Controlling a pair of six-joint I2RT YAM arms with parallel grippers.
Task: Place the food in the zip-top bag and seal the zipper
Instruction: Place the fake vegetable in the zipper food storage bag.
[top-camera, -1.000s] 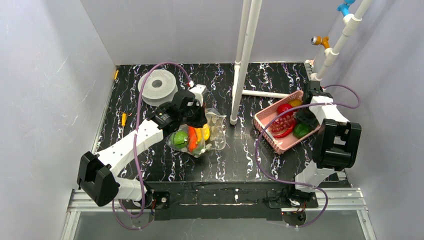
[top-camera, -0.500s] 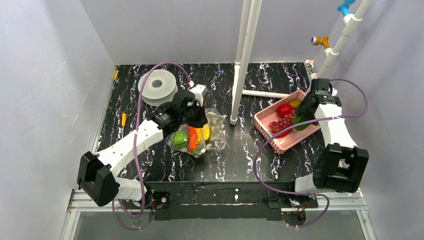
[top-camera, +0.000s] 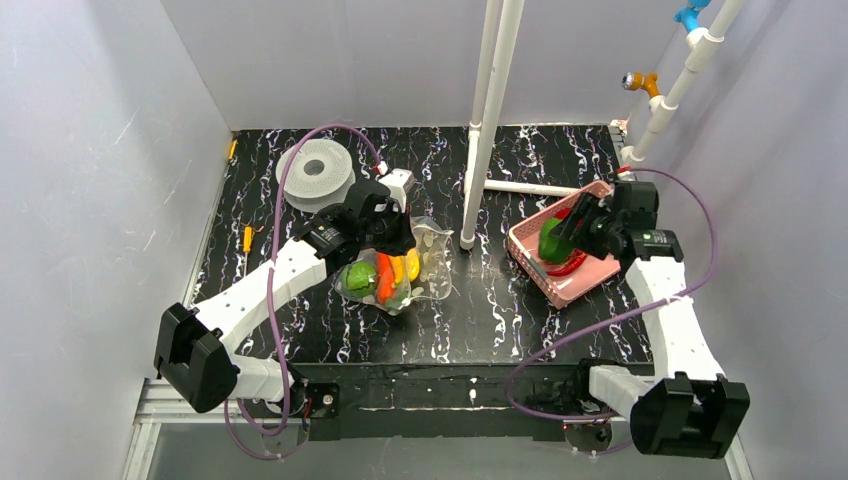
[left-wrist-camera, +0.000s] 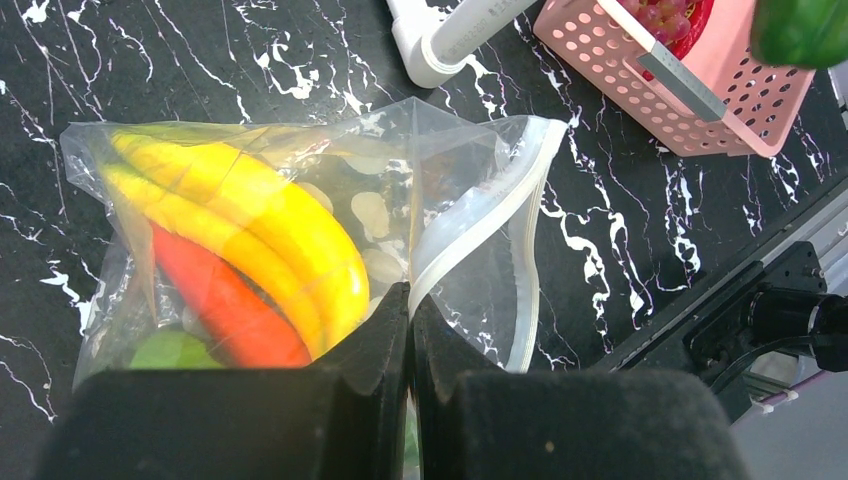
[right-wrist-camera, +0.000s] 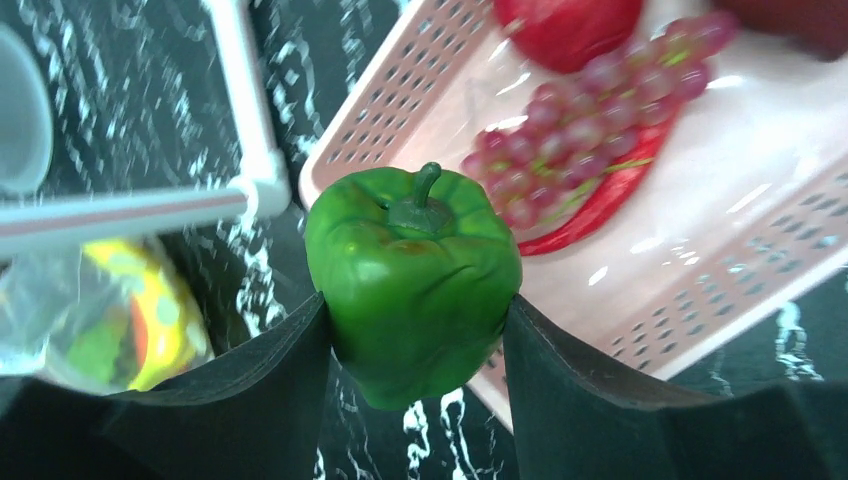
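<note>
Pinching the bag (left-wrist-camera: 450, 170) at its zipper (left-wrist-camera: 480, 215) with the left tool (left-wrist-camera: 410, 320), clamped fully closed, to prop the mouth open rightward. Lying left of centre on the tabletop (top-camera: 480, 320), part-filled with food. Gripping a green pepper (right-wrist-camera: 412, 270) in the right tool (right-wrist-camera: 417, 300) above the basket (right-wrist-camera: 380, 110), presumably bound for that mouth.

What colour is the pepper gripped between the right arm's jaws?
The pepper is green all over, stem included. The right wrist view shows it best.
</note>
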